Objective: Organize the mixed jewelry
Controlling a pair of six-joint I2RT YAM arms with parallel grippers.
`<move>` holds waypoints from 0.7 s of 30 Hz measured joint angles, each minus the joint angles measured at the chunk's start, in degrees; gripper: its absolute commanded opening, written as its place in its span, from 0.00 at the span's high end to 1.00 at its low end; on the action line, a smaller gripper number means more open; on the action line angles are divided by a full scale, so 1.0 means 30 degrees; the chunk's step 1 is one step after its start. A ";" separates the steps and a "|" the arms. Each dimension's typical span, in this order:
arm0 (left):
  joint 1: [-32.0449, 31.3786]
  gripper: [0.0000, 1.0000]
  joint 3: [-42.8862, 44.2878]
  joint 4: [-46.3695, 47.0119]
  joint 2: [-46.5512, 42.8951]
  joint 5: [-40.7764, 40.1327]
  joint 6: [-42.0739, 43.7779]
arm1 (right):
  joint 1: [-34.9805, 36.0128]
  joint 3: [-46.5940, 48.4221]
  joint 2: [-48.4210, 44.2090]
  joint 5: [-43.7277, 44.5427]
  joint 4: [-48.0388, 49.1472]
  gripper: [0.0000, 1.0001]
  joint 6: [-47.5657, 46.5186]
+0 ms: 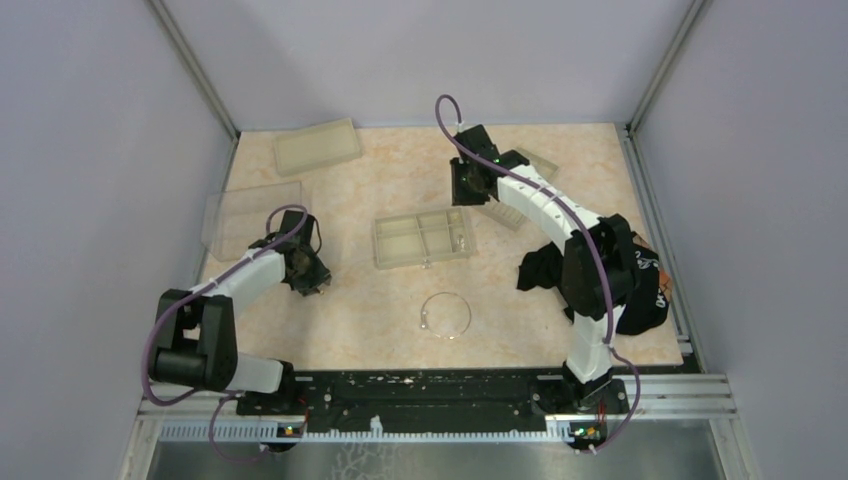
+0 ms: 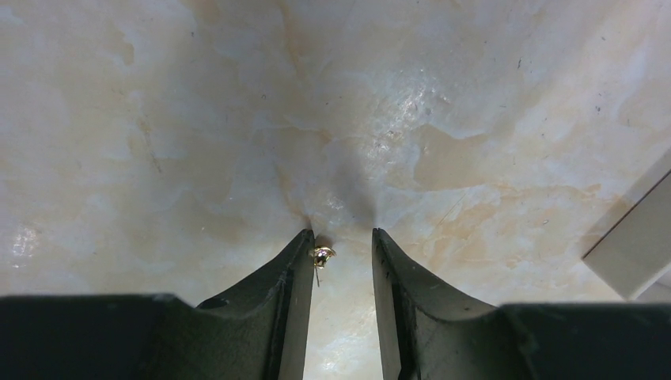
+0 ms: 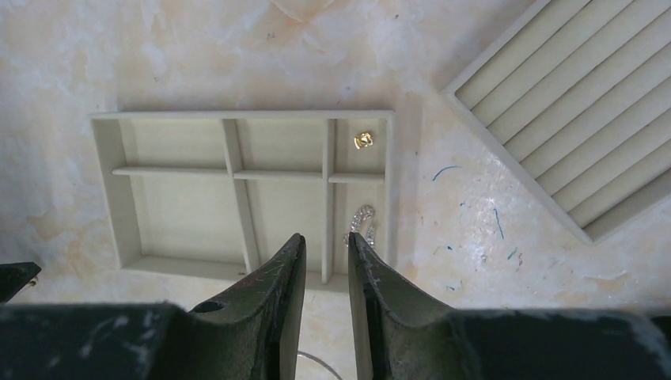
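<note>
A tiny gold earring stud (image 2: 321, 255) lies on the table between my left gripper's (image 2: 343, 235) open fingers, right against the left fingertip (image 2: 297, 261). In the top view the left gripper (image 1: 305, 270) points down at the table's left. The thin silver wire hoop (image 1: 445, 314) lies front-centre. My right gripper (image 3: 326, 236) hovers narrowly open and empty above the compartment tray (image 3: 237, 115). That tray holds a gold bit (image 3: 363, 140) in its top right cell and a sparkly silver piece (image 3: 362, 222) in the cell below. In the top view the right gripper (image 1: 470, 180) is behind the tray (image 1: 422, 238).
A ribbed beige tray (image 3: 570, 111) lies under the right arm. Another beige tray (image 1: 317, 145) sits at the back left, a clear lid (image 1: 250, 215) behind the left arm. A black cloth (image 1: 640, 290) lies at the right edge. A tray corner (image 2: 633, 253) shows beside the left gripper.
</note>
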 measured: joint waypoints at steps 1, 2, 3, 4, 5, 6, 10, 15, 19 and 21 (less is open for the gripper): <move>0.0000 0.61 0.0000 -0.0015 0.0000 -0.0007 0.0015 | 0.0029 0.0000 0.0066 -0.0036 -0.0015 0.74 0.0000; 0.0000 0.61 0.0000 -0.0022 0.0000 0.0000 0.0029 | 0.0051 0.0007 0.0102 -0.0051 -0.0015 0.74 0.0007; 0.0000 0.62 0.0000 -0.0022 0.0000 0.0000 0.0066 | 0.0095 0.0007 0.0160 -0.0058 -0.0022 0.73 0.0007; 0.0000 0.63 0.0000 -0.0029 -0.0007 -0.0007 0.0080 | 0.0117 0.0007 0.0197 -0.0073 -0.0029 0.73 0.0007; 0.0000 0.63 -0.0015 -0.0036 -0.0022 -0.0007 0.0138 | 0.0153 0.0007 0.0226 -0.0087 -0.0036 0.73 0.0015; 0.0000 0.63 -0.0022 -0.0051 -0.0029 0.0000 0.0175 | 0.0189 0.0007 0.0226 -0.0087 -0.0036 0.73 0.0015; 0.0000 0.63 -0.0022 -0.0204 -0.0036 0.0007 0.0393 | 0.0277 0.0000 0.0226 -0.0087 -0.0029 0.74 0.0138; 0.0000 0.64 -0.0022 -0.0605 -0.0124 0.0087 0.0940 | 0.0350 -0.0044 0.0226 -0.0080 -0.0022 0.74 0.0219; 0.0000 0.65 -0.0029 -0.0882 -0.0168 0.0248 0.1355 | 0.0350 -0.0058 0.0226 -0.0073 0.0000 0.73 0.0313; -0.0007 0.66 -0.0029 -0.0969 -0.0175 0.0270 0.1450 | 0.0357 -0.0117 0.0219 -0.0073 0.0044 0.74 0.0335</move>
